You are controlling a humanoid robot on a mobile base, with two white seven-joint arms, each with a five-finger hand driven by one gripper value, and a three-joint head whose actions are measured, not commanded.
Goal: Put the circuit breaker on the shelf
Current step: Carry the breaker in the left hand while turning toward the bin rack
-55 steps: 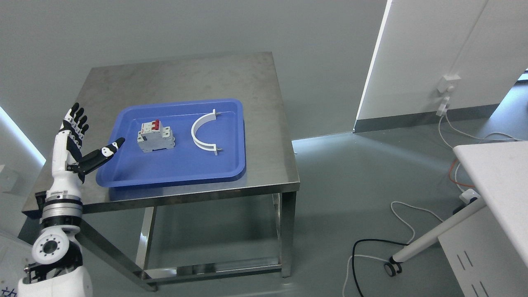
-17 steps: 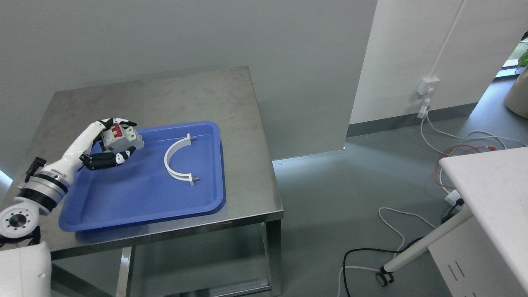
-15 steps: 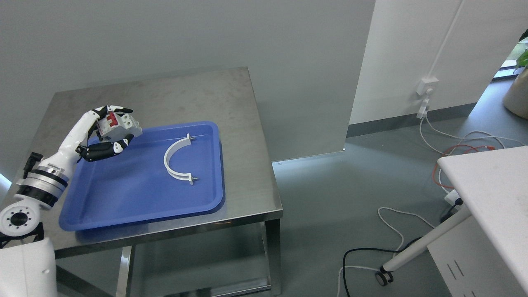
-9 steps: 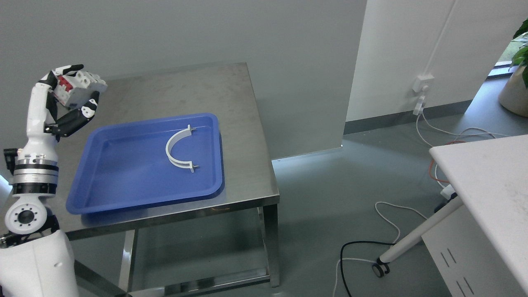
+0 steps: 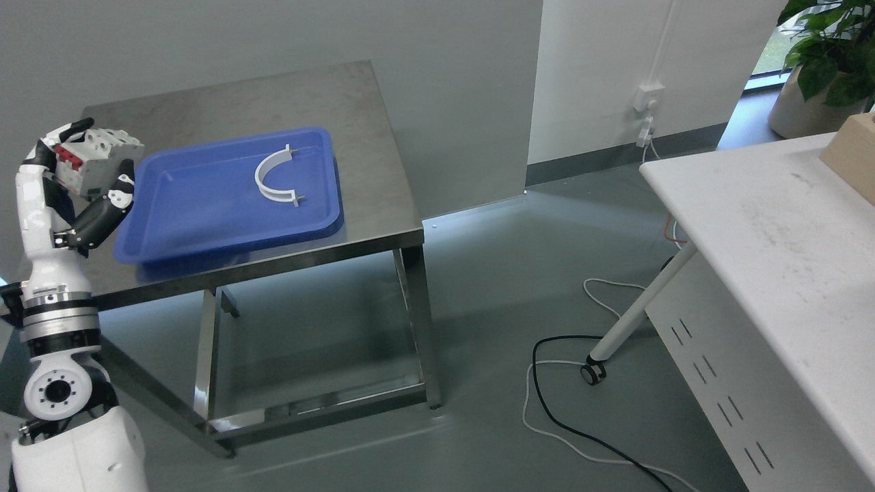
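Note:
My left hand (image 5: 82, 171) is raised at the far left, shut on the grey circuit breaker (image 5: 96, 164) with red switches, holding it in the air left of the blue tray (image 5: 205, 219). The tray sits on the steel table (image 5: 355, 157) and holds a white curved bracket (image 5: 272, 179). My right arm is out of view. No shelf is clearly in view.
A white table (image 5: 772, 232) on a wheeled leg (image 5: 592, 372) stands at the right, with a wooden box corner (image 5: 851, 154) on it. Cables (image 5: 567, 383) lie on the grey floor between the tables. A potted plant (image 5: 820, 61) stands at the back right.
My left hand closed on the breaker, lifted it out of the tray and holds it up at the left. The camera has swung right, bringing in more of the white table.

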